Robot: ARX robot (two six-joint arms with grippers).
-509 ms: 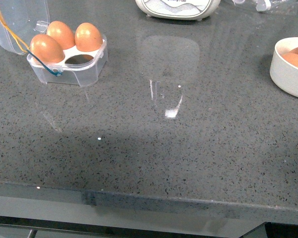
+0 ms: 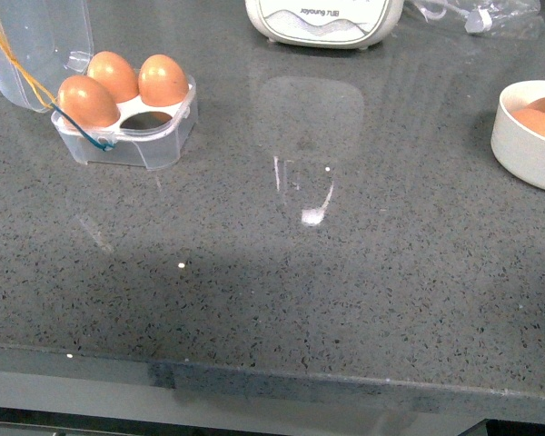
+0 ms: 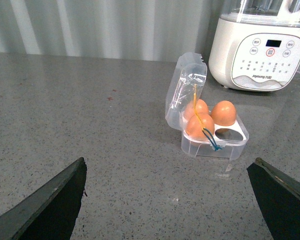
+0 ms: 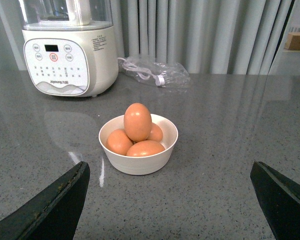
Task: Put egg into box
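The box (image 2: 154, 145) stands open at the far left of the grey counter, its clear lid up. It holds three brown eggs (image 2: 88, 100) and its near right slot (image 2: 145, 119) is empty. It also shows in the left wrist view (image 3: 212, 145), ahead of my open, empty left gripper (image 3: 167, 200). Several more brown eggs, the top egg (image 4: 137, 121) standing on the others, lie in a round white bowl (image 4: 140, 165) ahead of my open, empty right gripper (image 4: 170, 200). The bowl (image 2: 518, 145) is at the right edge of the front view. Neither gripper shows in the front view.
A white Joyoung appliance (image 2: 322, 23) stands at the back middle of the counter and also shows in the right wrist view (image 4: 70, 55). A clear plastic bag with a cable (image 4: 155, 72) lies behind the bowl. The counter's front edge (image 2: 272, 381) runs along the bottom.
The front view has shifted a little, so box, bowl and appliance sit slightly lower in the picture. Nothing on the counter has moved relative to the rest.
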